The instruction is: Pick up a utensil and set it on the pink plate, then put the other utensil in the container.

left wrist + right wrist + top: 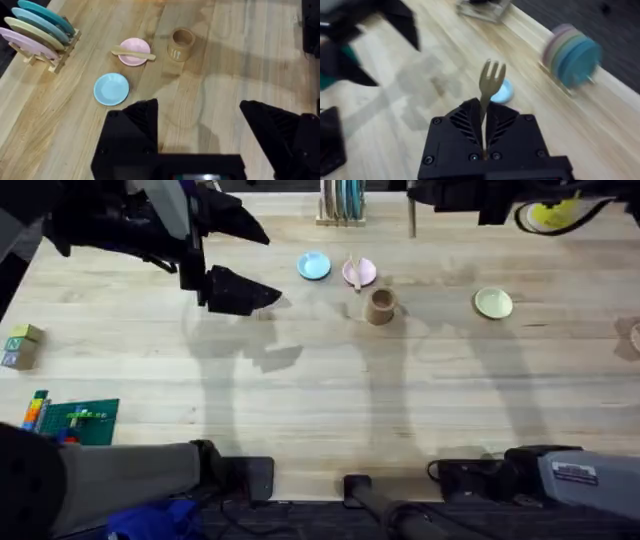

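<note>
Fork, pale wooden, tined [490, 85]: pinched by handle between closed right gripper [484, 131] fingers, tines up. Risk: slips or misses tan cylindrical cup [182, 44]. Left gripper [199, 127] wide open, empty.

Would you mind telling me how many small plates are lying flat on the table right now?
3: the light blue plate, the pink plate beside it with a utensil on it, and the yellow-green plate farther right. Others stand in the rack.

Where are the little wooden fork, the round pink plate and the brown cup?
small pale wooden fork [491, 75], right wrist view, on its tines.
small round pale pink plate [135, 56], left wrist view, on its bare rim below the spoon.
small tan-brown cylindrical cup [178, 49], left wrist view, on its side wall.
</note>
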Robot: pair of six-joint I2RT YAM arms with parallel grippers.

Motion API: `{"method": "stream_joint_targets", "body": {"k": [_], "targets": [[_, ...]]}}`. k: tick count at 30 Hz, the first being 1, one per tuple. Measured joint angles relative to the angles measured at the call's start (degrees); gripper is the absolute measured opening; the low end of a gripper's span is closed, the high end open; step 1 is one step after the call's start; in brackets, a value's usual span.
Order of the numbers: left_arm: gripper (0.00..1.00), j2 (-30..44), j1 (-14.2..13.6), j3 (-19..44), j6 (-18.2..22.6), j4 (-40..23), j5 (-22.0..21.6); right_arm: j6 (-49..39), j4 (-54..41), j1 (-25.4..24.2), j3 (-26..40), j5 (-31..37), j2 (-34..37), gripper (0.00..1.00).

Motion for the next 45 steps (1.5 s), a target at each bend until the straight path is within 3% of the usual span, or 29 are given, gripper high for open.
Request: {"method": "stream_joint_targets", "body": {"k": [9,15,27,35,45], "targets": [[0.995,0.0,0.0,0.0,0.0,0.0,0.0,0.0,11.9,-3.4,-6.4,-20.5,0.0,0.032],[0.995,0.0,0.0,0.0,0.0,0.0,0.0,0.0,19.5,-5.5,-12.4,-29.3,0.0,0.032],[0.995,0.0,0.0,0.0,0.0,0.0,0.0,-1.3,34.4,-7.8,-22.9,-32.6,0.0,0.032],[0.996,0.0,0.0,0.0,0.0,0.0,0.0,-8.6,35.5,-7.8,-24.4,-33.0,0.6,0.032],[0.996,0.0,0.0,0.0,0.0,0.0,0.0,-17.7,35.9,-7.8,-24.4,-33.0,10.4,0.032]]}}
